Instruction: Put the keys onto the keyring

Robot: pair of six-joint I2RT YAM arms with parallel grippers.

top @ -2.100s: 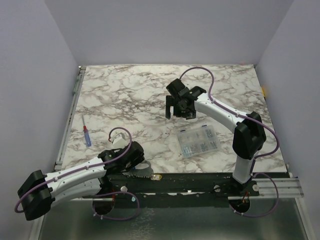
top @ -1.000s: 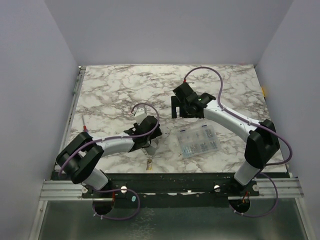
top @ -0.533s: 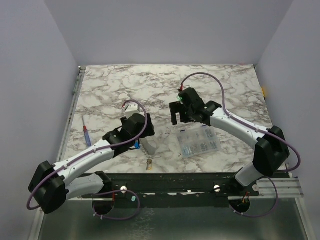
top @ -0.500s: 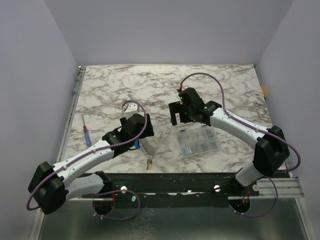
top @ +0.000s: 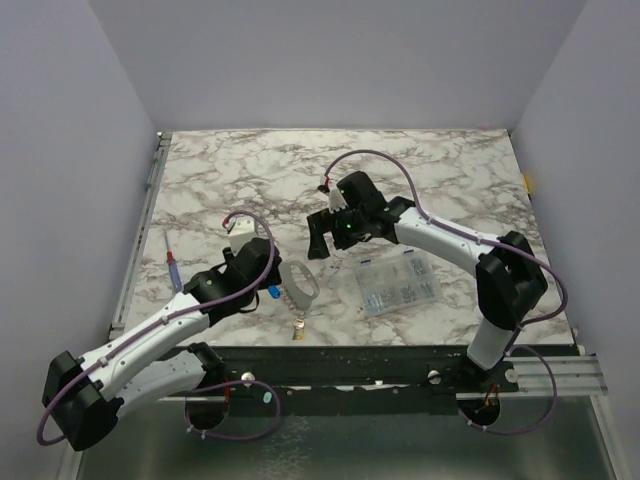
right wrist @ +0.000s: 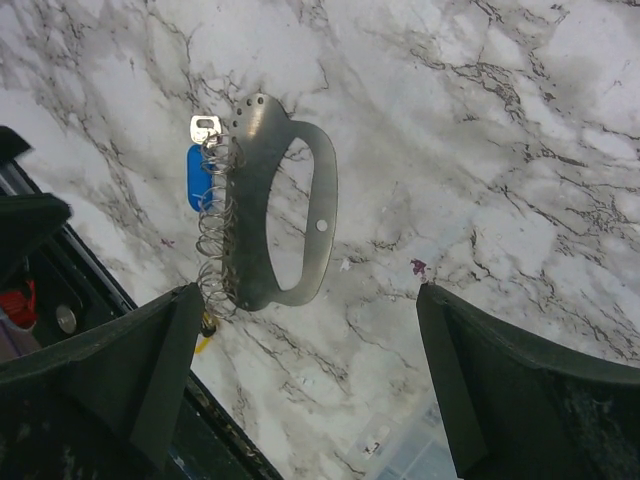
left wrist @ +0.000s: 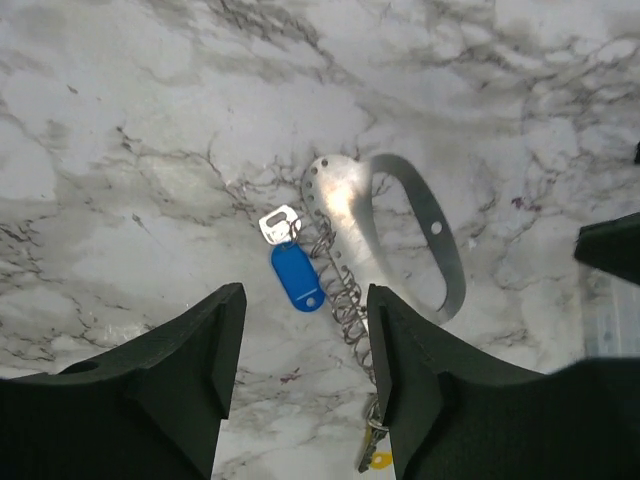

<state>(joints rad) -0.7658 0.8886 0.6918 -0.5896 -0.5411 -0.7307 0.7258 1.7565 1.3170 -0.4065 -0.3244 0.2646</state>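
The keyring [left wrist: 402, 226] is a flat silvery oval band with a wire coil [left wrist: 340, 283] along one side, lying flat on the marble. The blue key [left wrist: 297, 276] lies at one end of the coil, the yellow key [left wrist: 378, 459] at the other. The green key is not in view. My left gripper [left wrist: 305, 400] is open and empty, just short of the blue key. My right gripper [right wrist: 310, 390] is open wide above the table beside the keyring [right wrist: 275, 215]. The top view shows the keyring [top: 298, 283] between the left gripper [top: 258, 285] and the right gripper [top: 320, 240].
A clear compartment box [top: 400, 283] of small parts stands right of the keyring, its corner under the right gripper [right wrist: 425, 455]. A slim red-and-blue stick [top: 174, 272] lies at the left edge. The table's near edge and black rail [top: 360, 358] run just below the yellow key [top: 298, 330].
My left gripper has risen and moved slightly left, uncovering the keyring and blue key. My right gripper has moved left, toward the keyring.
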